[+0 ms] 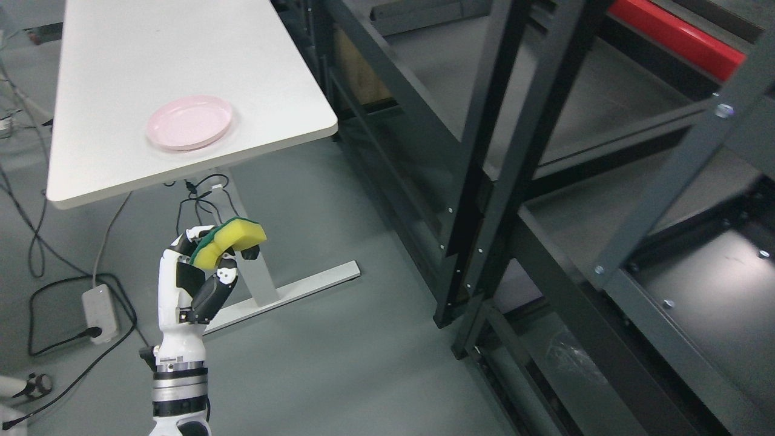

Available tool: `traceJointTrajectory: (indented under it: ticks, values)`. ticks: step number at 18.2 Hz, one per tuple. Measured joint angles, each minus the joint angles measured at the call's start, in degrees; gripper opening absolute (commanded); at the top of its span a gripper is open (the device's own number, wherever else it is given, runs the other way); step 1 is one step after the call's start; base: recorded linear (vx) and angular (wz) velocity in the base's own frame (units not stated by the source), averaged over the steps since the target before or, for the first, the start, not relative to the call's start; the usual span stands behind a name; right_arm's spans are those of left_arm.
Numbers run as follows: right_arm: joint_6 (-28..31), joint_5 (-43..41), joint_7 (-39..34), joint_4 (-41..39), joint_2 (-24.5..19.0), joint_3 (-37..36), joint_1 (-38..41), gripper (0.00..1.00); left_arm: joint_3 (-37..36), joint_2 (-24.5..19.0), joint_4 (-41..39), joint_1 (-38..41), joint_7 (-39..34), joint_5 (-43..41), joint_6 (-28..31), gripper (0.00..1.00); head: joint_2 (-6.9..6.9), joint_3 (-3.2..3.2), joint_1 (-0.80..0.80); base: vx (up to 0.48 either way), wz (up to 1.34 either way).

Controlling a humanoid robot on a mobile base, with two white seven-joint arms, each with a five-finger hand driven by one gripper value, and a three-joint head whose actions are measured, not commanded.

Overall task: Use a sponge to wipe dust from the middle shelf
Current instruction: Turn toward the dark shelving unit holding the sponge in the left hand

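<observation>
The left hand (pixel 194 272) rises from the bottom edge of the head view, left of the middle, its white-and-black forearm upright and the palm facing roughly toward 3 o'clock. Its fingers (pixel 209 239) are curled over and pinching the sponge (pixel 233 241), which sits at the very top of the hand, at about 1 o'clock from the palm. The sponge is yellow with a green scouring layer, and it is bent into an arch by the grip: the green side faces the fingers at 10 o'clock, and the yellow body sticks out past the fingertips toward 3 o'clock. The thumb (pixel 212 293) lies below the sponge, angled up toward it.

Hand and sponge hang over the grey floor (pixel 339 363), in front of the foot of the white surface (pixel 181 60), whose near edge lies at 12 o'clock from the hand. A pink plate (pixel 189 122) rests on that surface near the middle of its near edge, directly at 12 o'clock from the sponge and well apart from it. At 9 o'clock from the hand a white power adapter (pixel 100 312) and black cables (pixel 36 242) lie on the floor.

The dark metal shelf rack (pixel 484 200) stands at 3 o'clock, well apart from the sponge, its boards tilted across the right half of the view. The sponge touches no shelf.
</observation>
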State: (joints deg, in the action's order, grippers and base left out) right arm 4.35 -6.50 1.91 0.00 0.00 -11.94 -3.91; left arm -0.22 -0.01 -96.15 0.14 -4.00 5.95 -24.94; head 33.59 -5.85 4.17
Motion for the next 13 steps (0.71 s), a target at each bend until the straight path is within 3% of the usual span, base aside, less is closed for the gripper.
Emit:
traceJointTrajectory:
  ticks: [13]
  values:
    - [0.00, 0.00, 0.20, 0.00, 0.00, 0.00, 0.01, 1.00, -4.26, -0.78, -0.51, -5.31, 8.31, -0.97, -1.65, 0.00, 0.00, 0.00, 0.00, -0.125, -0.71]
